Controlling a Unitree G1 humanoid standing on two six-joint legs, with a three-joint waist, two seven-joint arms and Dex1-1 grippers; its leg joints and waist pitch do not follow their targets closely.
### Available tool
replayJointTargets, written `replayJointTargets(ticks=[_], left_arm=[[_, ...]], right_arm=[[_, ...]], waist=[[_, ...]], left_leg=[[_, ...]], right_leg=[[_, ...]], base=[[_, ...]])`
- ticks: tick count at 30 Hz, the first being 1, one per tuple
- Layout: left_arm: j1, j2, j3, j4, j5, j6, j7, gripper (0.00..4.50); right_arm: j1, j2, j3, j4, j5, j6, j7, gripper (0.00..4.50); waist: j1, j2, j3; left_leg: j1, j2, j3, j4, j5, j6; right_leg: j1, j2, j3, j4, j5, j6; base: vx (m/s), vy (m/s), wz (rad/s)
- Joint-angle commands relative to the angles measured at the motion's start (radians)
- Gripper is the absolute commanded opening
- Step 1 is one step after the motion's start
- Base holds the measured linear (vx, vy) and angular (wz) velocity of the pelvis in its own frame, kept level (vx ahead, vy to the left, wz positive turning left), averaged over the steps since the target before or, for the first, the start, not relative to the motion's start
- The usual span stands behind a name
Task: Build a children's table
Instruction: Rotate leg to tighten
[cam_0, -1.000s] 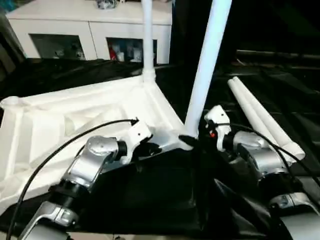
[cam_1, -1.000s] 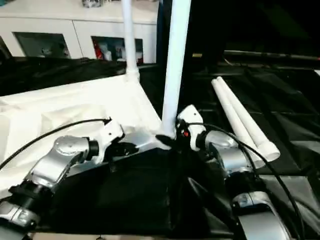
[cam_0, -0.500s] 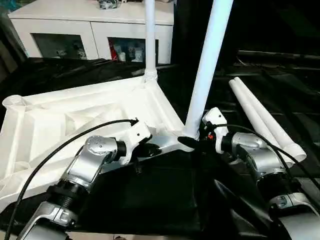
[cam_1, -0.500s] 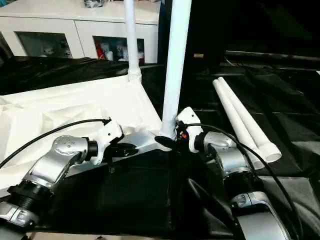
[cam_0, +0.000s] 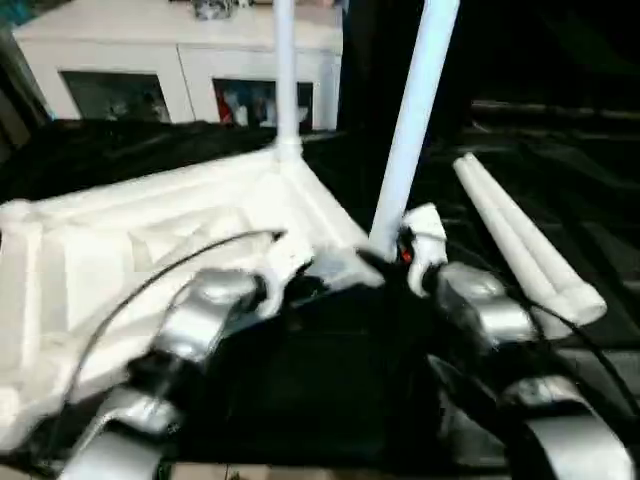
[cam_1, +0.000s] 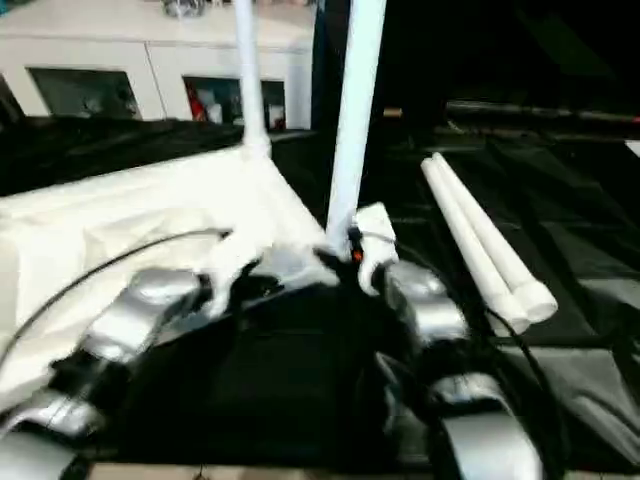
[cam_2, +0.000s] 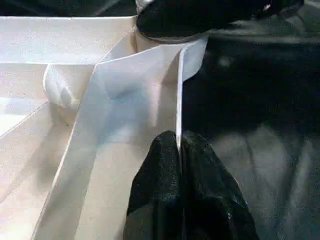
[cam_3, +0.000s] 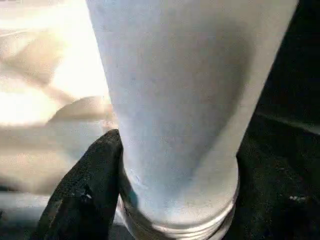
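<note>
Now left pincer (cam_2: 178, 165) pinches tabletop (cam_2: 75, 100) rim.

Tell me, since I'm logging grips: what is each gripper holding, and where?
Left gripper: shut on the tabletop, pinching its thin edge wall. Right gripper: around the near leg at its base.

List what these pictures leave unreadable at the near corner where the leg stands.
- Near leg: top cut off by the head views' upper edge.
- Leg's threaded end: how deep it sits in the tabletop socket is cut off by the wrist view's edge.
</note>
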Motion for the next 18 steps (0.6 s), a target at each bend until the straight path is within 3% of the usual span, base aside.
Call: replayJointTargets(ticks=[1,3,6,8,11,12,18], left_arm=[[-0.054,-0.046,0.065,0.04,-0.003,0.024,0.153,0.0],[-0.083,-0.083,0.07,0.076,0.008,0.027,0.221,0.0],[-0.097,-0.107,0.059,0.087,0.012,0.008,0.229,0.0],[-0.098,-0.109,0.051,0.09,0.018,-0.021,0.218,0.0],[-0.083,-0.096,0.042,0.075,0.012,-0.052,0.175,0.0],[-0.078,-0.091,0.038,0.07,0.007,-0.064,0.158,0.0],[-0.028,-0.041,0.028,0.011,-0.021,-0.081,0.054,0.0]], right_arm=[[0.004,0.033,-0.046,0.093,0.003,0.045,-0.184,2.74],[-0.017,0.072,-0.064,0.124,0.003,0.026,-0.284,2.74],[-0.04,0.109,-0.059,0.138,0.005,-0.006,-0.278,2.74],[-0.052,0.119,-0.063,0.14,0.008,-0.03,-0.26,3.3],[-0.058,0.115,-0.065,0.126,0.014,-0.047,-0.218,3.5],[-0.06,0.109,-0.057,0.124,0.008,-0.055,-0.203,3.79],[-0.043,0.034,0.035,0.054,-0.055,-0.045,-0.08,3.98]], waist=[[-0.004,-0.002,-0.066],[-0.001,-0.002,-0.069],[0.003,-0.003,-0.073],[0.006,-0.005,-0.074],[0.003,-0.007,-0.071],[-0.001,-0.006,-0.073],[-0.01,-0.006,-0.073]], left_leg=[[0.018,0.017,-0.003,-0.069,-0.242,-0.013],[0.015,0.017,-0.003,-0.068,-0.234,-0.013],[0.009,0.016,-0.002,-0.066,-0.212,0.005],[0.006,0.016,-0.002,-0.065,-0.192,0.022],[0.003,0.016,-0.002,-0.068,-0.207,0.031],[-0.001,0.015,-0.005,-0.068,-0.203,0.029],[-0.001,0.018,-0.002,-0.063,-0.167,0.047]], right_leg=[[0.042,-0.052,0.049,-0.09,-0.346,-0.168],[0.045,-0.053,0.049,-0.088,-0.321,-0.166],[0.049,-0.053,0.048,-0.082,-0.248,-0.169],[0.052,-0.052,0.048,-0.076,-0.206,-0.178],[0.055,-0.052,0.047,-0.078,-0.226,-0.177],[0.059,-0.054,0.045,-0.078,-0.235,-0.173],[0.058,-0.053,0.047,-0.071,-0.178,-0.207]], base=[[0.0,0.0,0.0],[0.0,0.0,0.0],[0.0,0.0,0.0],[0.0,0.0,0.0],[0.0,0.0,0.0],[0.0,0.0,0.0],[0.0,0.0,0.0]])
